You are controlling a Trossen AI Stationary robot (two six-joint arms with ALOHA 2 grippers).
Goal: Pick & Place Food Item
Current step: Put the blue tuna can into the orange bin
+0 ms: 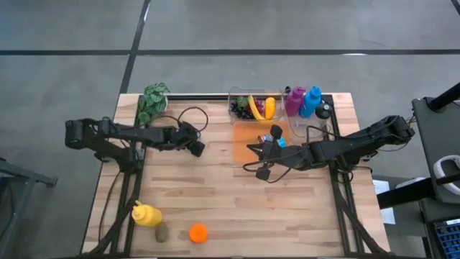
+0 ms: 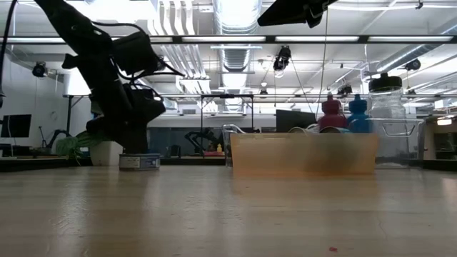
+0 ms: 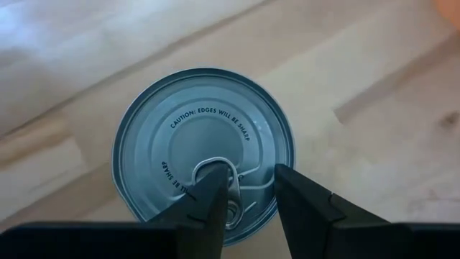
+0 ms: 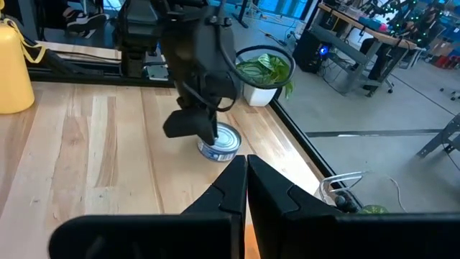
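A flat silver tin can [image 3: 194, 122] with a pull-tab lid stands upright on the wooden table [image 1: 215, 201], left of centre. In the low view the can [image 2: 139, 162] rests on its base. My left gripper [image 3: 250, 176] slants down over the lid, fingers a little apart, the pull tab [image 3: 231, 210] showing between them. The right wrist view shows that gripper [image 4: 190, 126] just over the can [image 4: 223, 144]. My right gripper [image 4: 246, 162] is shut, holds nothing, and hangs raised over the near edge of the orange tray [image 1: 248, 137]. My left gripper comes at the can's lid from above, slanting down, with one finger [image 3: 212, 191] over the pull tab's ring. I cannot tell whether the fingertips touch the lid. The can stands flat on the table.
At the table's far edge are a potted plant [image 1: 152, 101], a clear bin of fruit [image 1: 251, 106] and coloured bottles [image 1: 303, 101]. Near the front left lie a yellow bottle [image 1: 146, 214], a small brownish fruit [image 1: 162, 232] and an orange [image 1: 198, 232]. Bare wood lies between.
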